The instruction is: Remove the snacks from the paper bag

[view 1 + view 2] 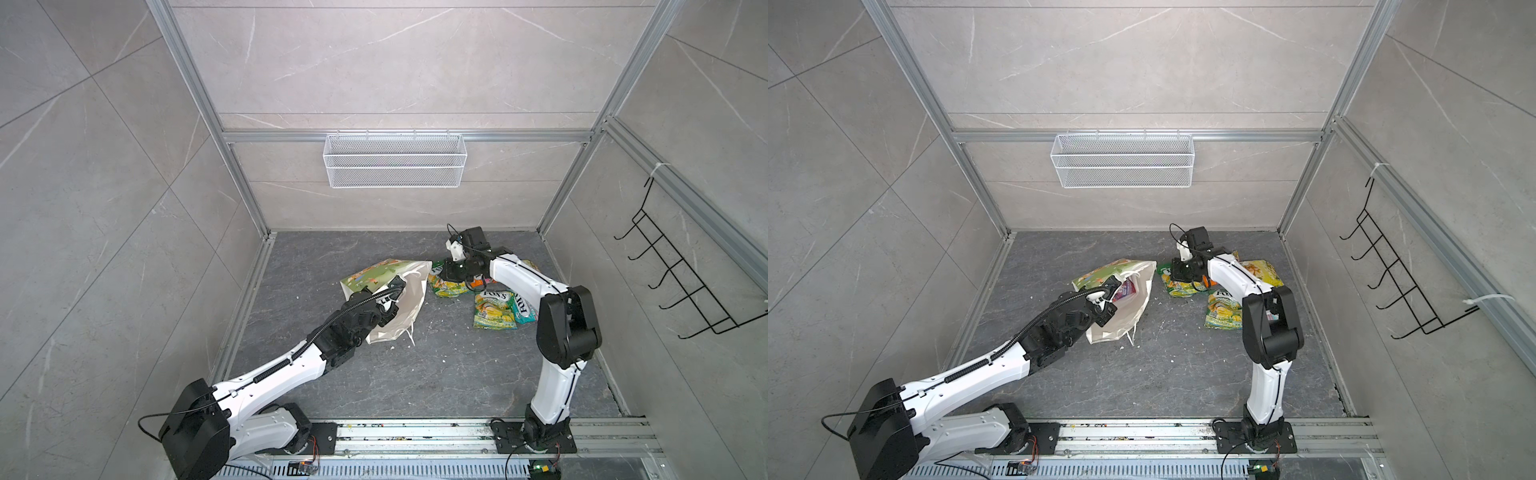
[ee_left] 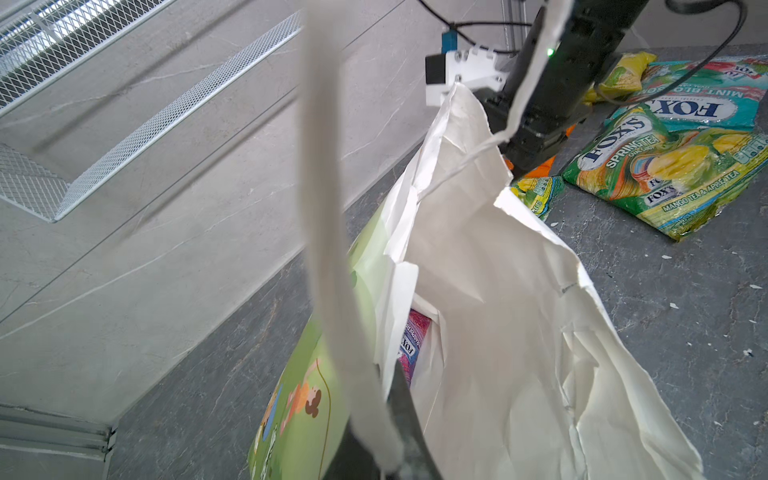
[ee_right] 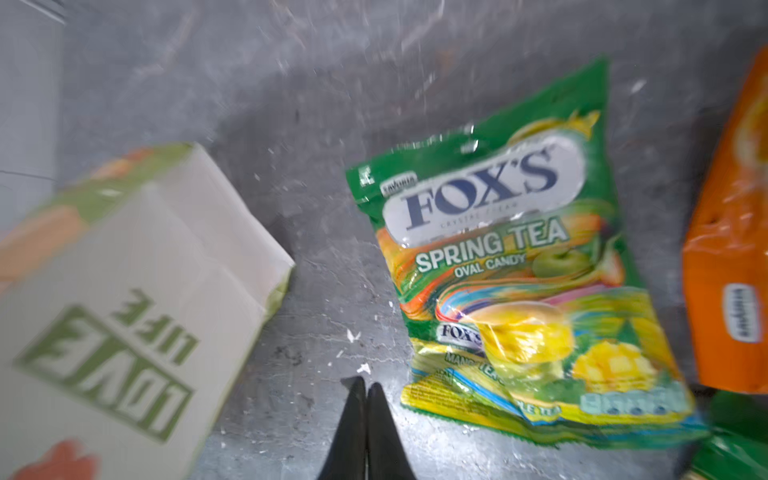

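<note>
Left tool (image 2: 382,451) pinching paper bag (image 2: 498,316), arm stretched forward

Wire basket (image 1: 395,176), black hook rack (image 1: 683,259)

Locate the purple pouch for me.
The purple pouch sits in the open mouth of the paper bag, left of centre in a top view; a Spring Tea pouch lies outside to its right.

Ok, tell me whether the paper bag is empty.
Not empty: a purple pouch sits inside the paper bag, seen through its mouth.
</note>
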Motion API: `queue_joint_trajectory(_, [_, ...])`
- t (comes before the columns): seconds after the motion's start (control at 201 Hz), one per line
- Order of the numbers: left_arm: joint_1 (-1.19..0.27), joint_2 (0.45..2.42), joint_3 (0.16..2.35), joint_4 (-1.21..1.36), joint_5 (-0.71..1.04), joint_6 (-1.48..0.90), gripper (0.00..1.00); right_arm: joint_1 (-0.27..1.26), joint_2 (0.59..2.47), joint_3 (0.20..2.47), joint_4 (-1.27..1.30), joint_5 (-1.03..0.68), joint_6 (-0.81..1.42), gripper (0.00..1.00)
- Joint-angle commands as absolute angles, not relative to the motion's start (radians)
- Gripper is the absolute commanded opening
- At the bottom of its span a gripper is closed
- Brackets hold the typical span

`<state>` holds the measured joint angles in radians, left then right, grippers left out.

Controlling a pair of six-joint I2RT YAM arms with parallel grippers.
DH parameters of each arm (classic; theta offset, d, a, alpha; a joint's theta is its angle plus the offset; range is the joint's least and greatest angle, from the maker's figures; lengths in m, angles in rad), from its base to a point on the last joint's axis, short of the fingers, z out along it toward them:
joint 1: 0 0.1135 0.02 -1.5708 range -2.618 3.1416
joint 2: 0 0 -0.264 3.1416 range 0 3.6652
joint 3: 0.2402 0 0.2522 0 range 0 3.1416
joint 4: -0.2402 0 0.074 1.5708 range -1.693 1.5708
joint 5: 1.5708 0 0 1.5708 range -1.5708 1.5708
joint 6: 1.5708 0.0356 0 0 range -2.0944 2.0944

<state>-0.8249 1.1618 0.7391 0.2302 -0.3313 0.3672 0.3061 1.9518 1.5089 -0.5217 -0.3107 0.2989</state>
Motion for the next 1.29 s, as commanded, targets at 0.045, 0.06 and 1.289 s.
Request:
queue_joint_trajectory(0.045, [-0.823,1.141,0.775,0.227,-0.328,0.363,0.00,0.314,2.056,1.557,-0.623,-0.255,0.264,0.06])
queue_joint_trajectory(0.06, [-0.826,1.141,0.776,0.225,-0.328,0.363,0.00,0.315,2.064,1.562,-0.629,-0.253,0.258,0.06])
queue_joint_trajectory(1.289, [-0.824,1.167,0.809,0.222,-0.315,0.374,0.00,0.320,1.924,1.544,-0.586,-0.149,0.195,0.74])
